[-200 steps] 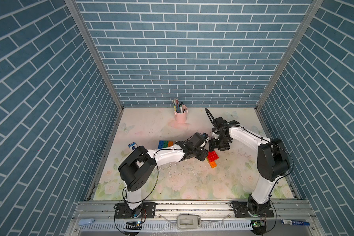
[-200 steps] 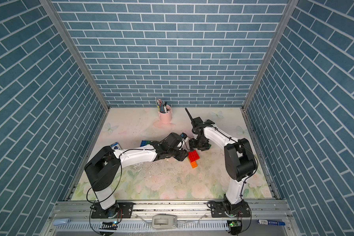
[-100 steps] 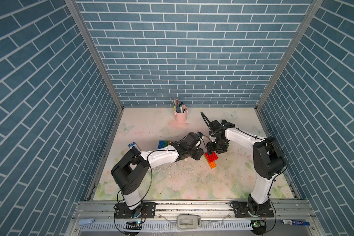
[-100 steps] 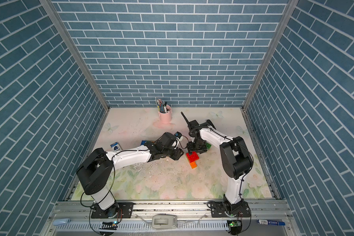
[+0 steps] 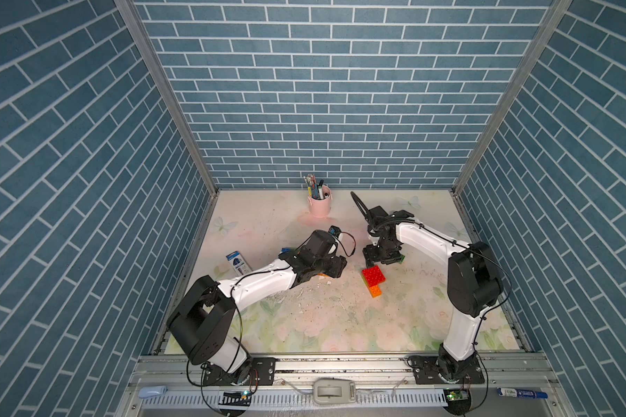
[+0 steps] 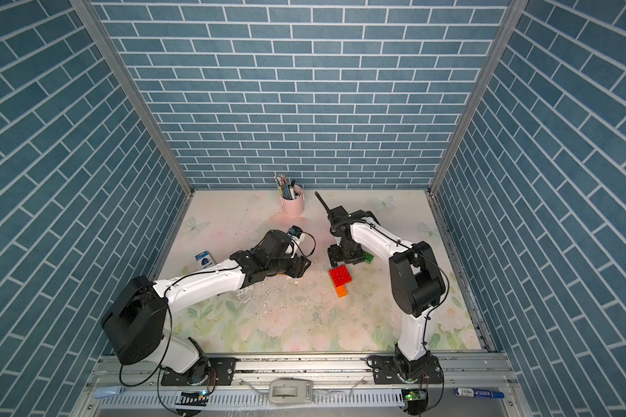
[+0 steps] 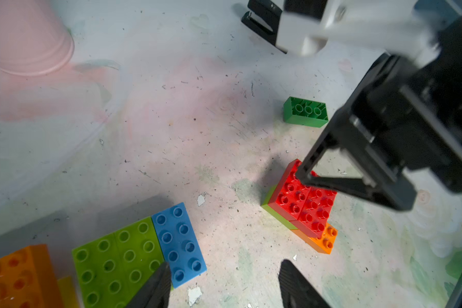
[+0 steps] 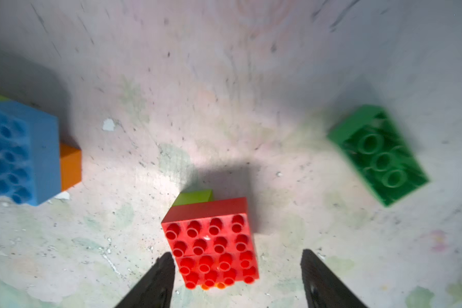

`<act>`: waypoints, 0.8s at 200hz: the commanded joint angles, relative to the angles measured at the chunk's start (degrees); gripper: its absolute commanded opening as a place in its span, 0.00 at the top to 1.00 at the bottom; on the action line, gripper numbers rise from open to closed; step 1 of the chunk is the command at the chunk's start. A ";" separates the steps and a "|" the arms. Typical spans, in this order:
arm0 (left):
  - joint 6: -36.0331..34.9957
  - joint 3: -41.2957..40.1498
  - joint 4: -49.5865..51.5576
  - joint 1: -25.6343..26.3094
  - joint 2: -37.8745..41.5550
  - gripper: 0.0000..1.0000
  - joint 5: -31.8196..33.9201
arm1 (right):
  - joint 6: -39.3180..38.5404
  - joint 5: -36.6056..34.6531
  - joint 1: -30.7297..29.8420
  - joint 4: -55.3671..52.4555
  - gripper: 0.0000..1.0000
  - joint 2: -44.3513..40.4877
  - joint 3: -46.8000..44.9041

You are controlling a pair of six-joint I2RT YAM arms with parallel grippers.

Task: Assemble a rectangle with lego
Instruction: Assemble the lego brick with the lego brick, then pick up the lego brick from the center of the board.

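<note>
R tool wide by red lego stack — L tool wide, empty.

The red studded plastic bricks are glossy and smooth, with small highlights on their studs. The dark green plastic brick, the blue plastic brick and the lime plastic bricks share that shiny moulded finish. The flower-printed tabletop, mid-frame in both top views, looks matt, scuffed and flecked with chips. The pink cup near the back wall is smooth with a soft sheen. The grey metal rail along the bottom edge looks dull, and the white shell of the right arm is smooth, glossy plastic.
</note>
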State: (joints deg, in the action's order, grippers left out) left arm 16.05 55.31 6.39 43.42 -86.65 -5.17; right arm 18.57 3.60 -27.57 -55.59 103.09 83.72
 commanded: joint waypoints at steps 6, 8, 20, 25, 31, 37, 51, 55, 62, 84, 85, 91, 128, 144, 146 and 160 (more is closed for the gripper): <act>-1.42 -0.27 -1.29 0.86 0.21 0.26 1.94 | 5.93 -5.92 8.47 -1.41 0.19 -2.62 -1.28; -1.67 -0.07 -1.45 1.14 -0.06 0.26 2.10 | 6.67 -6.43 9.12 -0.98 0.18 -2.22 -1.02; -4.07 2.60 -0.93 3.89 -2.44 0.25 3.42 | 10.28 -7.48 10.78 1.09 0.14 -0.68 -0.25; -5.11 3.77 -0.17 5.19 -3.54 0.25 4.11 | 11.87 -7.07 11.31 2.38 0.13 -0.06 -0.22; -6.27 5.22 0.35 6.55 -4.90 0.24 4.92 | 13.11 -6.01 11.58 3.77 0.12 0.34 -0.30; -7.09 6.04 0.63 7.72 -5.91 0.24 5.39 | 14.84 -4.54 11.91 5.77 0.12 1.05 -0.45; -7.37 6.76 0.09 8.87 -7.18 0.23 5.28 | 18.12 -3.81 12.15 8.50 0.11 3.20 -0.63; -7.02 6.68 -0.25 8.91 -7.27 0.23 5.10 | 18.54 -3.59 12.24 8.94 0.11 3.64 -0.66; -6.53 6.23 -1.06 8.96 -7.17 0.23 4.76 | 19.45 -2.61 12.36 10.15 0.11 4.47 -0.98; -6.44 4.83 -2.44 8.96 -6.47 0.23 4.77 | 21.55 -0.37 12.37 13.50 0.11 6.52 -2.20; -6.50 4.82 -2.44 8.96 -6.45 0.23 4.79 | 21.66 -0.35 12.37 13.63 0.11 6.60 -2.22; -6.70 4.76 -2.36 8.96 -6.26 0.23 4.86 | 22.35 -0.50 12.41 13.76 0.12 7.10 -2.34; -7.39 3.95 -2.43 8.79 -5.63 0.23 5.34 | 26.16 -0.60 12.55 16.09 0.19 8.32 -4.78; -7.27 3.76 -2.61 8.85 -5.46 0.23 5.43 | 27.18 0.10 12.54 17.08 0.23 9.32 -5.58; -7.20 3.76 -2.61 8.87 -5.44 0.23 5.37 | 27.28 0.16 12.54 17.14 0.23 9.43 -5.59; -6.99 3.58 -2.44 8.83 -5.13 0.23 5.69 | 27.74 0.36 12.54 17.85 0.27 10.06 -6.09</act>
State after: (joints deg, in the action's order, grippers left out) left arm 9.54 59.96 4.38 52.42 -93.54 -0.47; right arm 42.11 3.29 -15.05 -39.44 111.48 78.74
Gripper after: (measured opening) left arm 0.774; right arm 0.756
